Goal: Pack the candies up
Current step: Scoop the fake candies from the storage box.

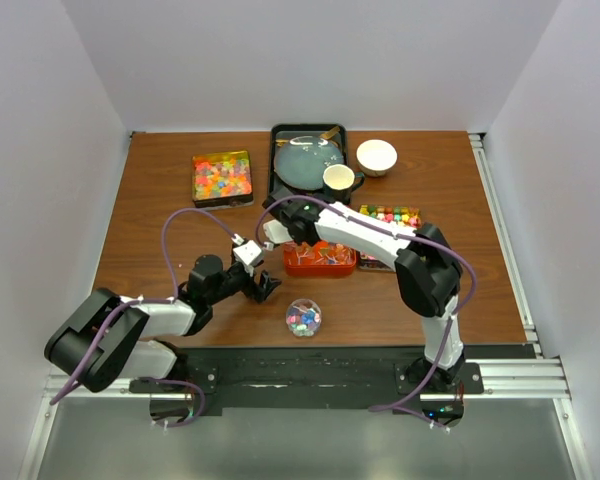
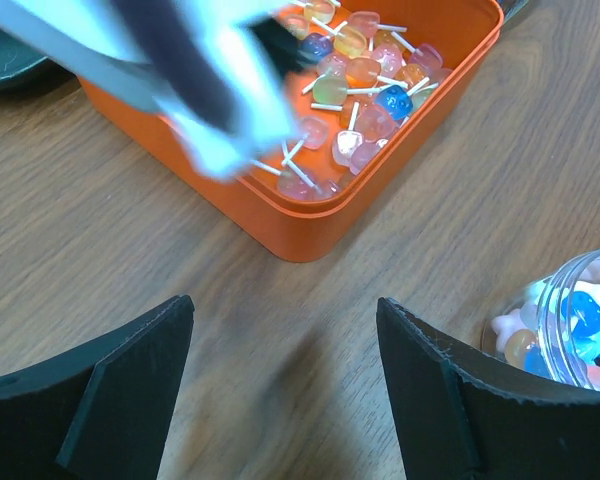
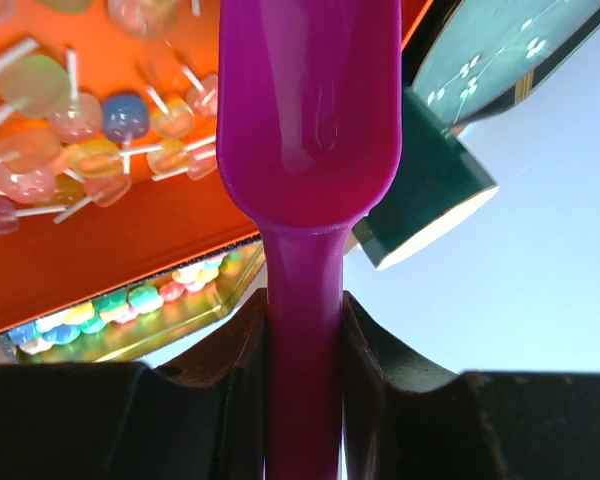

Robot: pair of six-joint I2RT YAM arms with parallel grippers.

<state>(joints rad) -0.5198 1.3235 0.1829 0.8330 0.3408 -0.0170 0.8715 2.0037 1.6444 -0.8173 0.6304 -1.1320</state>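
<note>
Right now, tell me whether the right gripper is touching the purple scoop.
Touching: the right wrist view shows the right gripper clamped on the purple scoop.

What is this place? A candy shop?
Likely a robot lab, not a shop: bare white walls box in one wooden table, and robot arms stand bolted to a metal rail at its edge.

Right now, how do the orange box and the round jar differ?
The box is orange, opaque and rectangular; the jar is clear and round. The box holds lollipops on white sticks; the jar holds stickless pastel lumps. The right claw holds the scoop at the box; the open left claw hangs near the jar. Both sit on the table with candy inside.
</note>
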